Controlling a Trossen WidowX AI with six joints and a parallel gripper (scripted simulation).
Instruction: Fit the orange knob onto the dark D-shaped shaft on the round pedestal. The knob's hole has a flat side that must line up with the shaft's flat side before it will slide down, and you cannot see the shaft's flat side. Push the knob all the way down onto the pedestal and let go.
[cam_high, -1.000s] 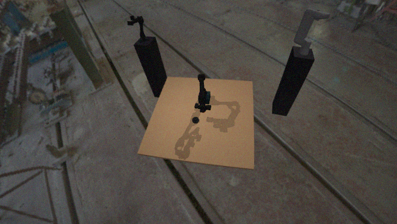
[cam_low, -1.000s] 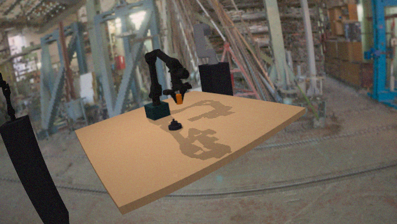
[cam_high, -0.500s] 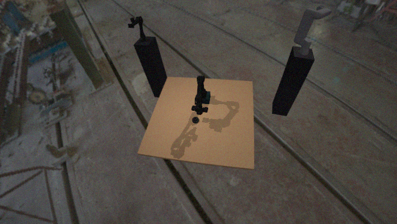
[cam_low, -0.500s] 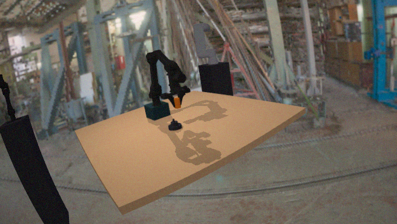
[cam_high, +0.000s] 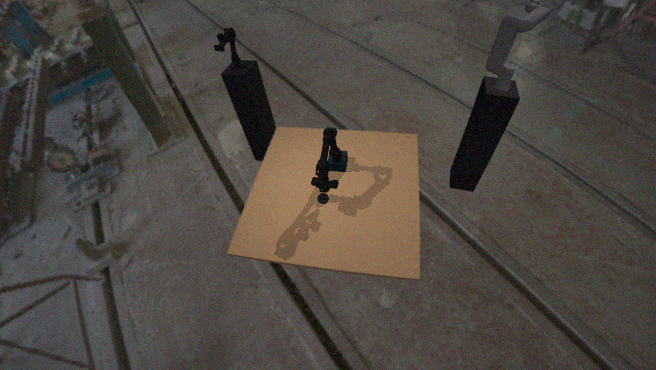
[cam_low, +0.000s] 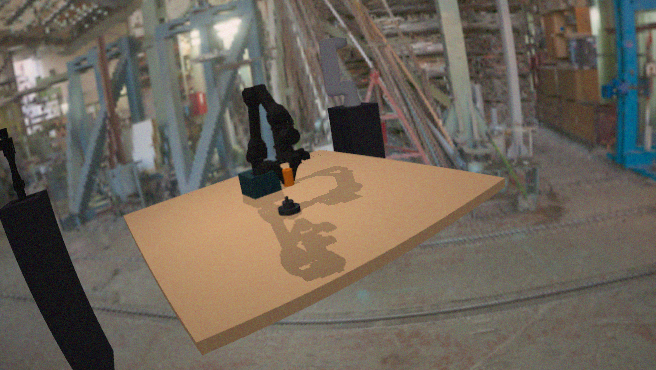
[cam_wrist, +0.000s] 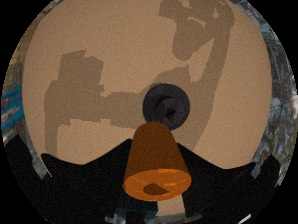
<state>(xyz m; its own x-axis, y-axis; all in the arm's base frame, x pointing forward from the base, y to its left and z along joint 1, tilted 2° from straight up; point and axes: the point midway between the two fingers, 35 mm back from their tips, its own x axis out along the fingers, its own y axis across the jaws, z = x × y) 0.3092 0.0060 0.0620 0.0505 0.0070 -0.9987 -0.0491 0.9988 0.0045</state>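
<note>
My gripper (cam_high: 324, 187) (cam_low: 287, 172) (cam_wrist: 153, 145) is shut on the orange knob (cam_low: 288, 177) (cam_wrist: 157, 162), which hangs above the table. The knob's end with the dark hole shows at the bottom of the wrist view. The round dark pedestal (cam_high: 323, 199) (cam_low: 289, 209) (cam_wrist: 151, 114) stands on the table with its shaft (cam_low: 287, 199) pointing up. In the wrist view the pedestal is just beyond the knob's far end, slightly to the right. The knob is apart from the shaft in the exterior view. The knob is hidden in the top view. The shaft's flat side cannot be made out.
The arm's dark teal base block (cam_high: 341, 161) (cam_low: 260, 185) stands on the tan table (cam_high: 385, 240) (cam_low: 400, 200) behind the pedestal. Arm shadows fall across the table. Two black pillars (cam_high: 249, 105) (cam_high: 485, 135) bearing other arms stand off the table.
</note>
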